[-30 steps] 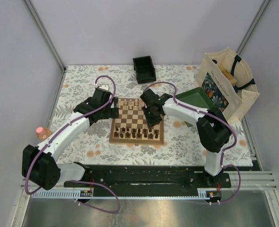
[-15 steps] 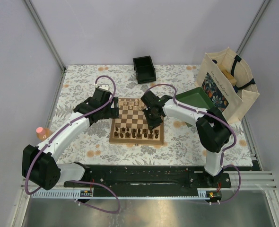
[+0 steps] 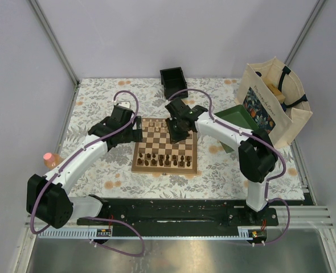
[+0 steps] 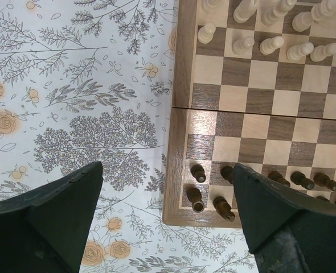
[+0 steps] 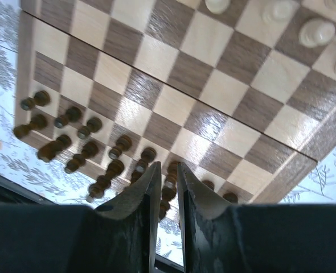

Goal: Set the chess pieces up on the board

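Observation:
The board (image 3: 167,143) lies mid-table. The dark chess pieces (image 3: 165,160) stand in two rows along its near side, and pale chess pieces (image 3: 158,123) stand at the far side. My right gripper (image 3: 175,134) hovers high over the far half of the board. Its fingers are almost together with only a thin slit and hold nothing (image 5: 168,165). Through the slit I see the dark pieces (image 5: 88,145) on the board below. My left gripper (image 4: 167,168) is wide open and empty over the board's left edge (image 4: 176,142), near the corner dark pieces (image 4: 195,198). Pale pieces (image 4: 270,44) sit further off.
A small black box (image 3: 173,83) stands behind the board. A green tray (image 3: 236,118) and a tote bag (image 3: 273,105) are at the right. A small pink-topped object (image 3: 50,158) sits at the left table edge. A floral cloth (image 4: 71,114) covers the table.
My right gripper has moved from above the dark rows toward the far side of the board, its fingers still nearly together. The left arm has stayed put.

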{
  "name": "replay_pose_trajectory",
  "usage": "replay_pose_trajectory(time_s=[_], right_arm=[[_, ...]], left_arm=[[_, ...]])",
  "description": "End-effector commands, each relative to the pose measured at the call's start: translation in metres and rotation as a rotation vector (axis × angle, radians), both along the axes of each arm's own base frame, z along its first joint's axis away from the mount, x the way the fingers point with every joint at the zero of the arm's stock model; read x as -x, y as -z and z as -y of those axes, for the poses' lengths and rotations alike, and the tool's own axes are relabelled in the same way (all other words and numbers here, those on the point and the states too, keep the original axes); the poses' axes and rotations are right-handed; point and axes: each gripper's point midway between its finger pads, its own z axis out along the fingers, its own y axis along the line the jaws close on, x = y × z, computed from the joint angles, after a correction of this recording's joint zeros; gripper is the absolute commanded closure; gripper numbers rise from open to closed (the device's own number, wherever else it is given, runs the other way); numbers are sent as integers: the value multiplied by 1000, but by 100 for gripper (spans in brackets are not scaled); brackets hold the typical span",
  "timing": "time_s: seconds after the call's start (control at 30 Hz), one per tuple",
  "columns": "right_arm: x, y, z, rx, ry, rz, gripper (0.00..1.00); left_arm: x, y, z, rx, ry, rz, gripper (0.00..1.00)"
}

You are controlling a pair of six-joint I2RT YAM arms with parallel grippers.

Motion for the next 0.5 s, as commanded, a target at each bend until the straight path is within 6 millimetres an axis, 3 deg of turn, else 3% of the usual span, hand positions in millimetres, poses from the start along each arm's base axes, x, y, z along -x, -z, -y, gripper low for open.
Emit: replay_pose_trajectory(time_s=[0.0, 0.13, 0.27, 0.37, 0.47], right_arm=[[-8, -10, -31, -77, -48, 5, 73], [-6, -9, -46, -71, -86, 5, 73], [-9, -15, -47, -58, -82, 35, 73], [-15, -31, -34, -31, -55, 110, 74], [-29, -56, -9, 0, 37, 251, 72]], left_arm=[[-14, -21, -4, 22, -38, 84, 1], [-15, -19, -14, 20, -85, 82, 1], [-15, -19, -24, 26, -130, 91, 1], [-16, -18, -32, 59, -168, 93, 1], [-17, -22, -43, 98, -235, 111, 1]])
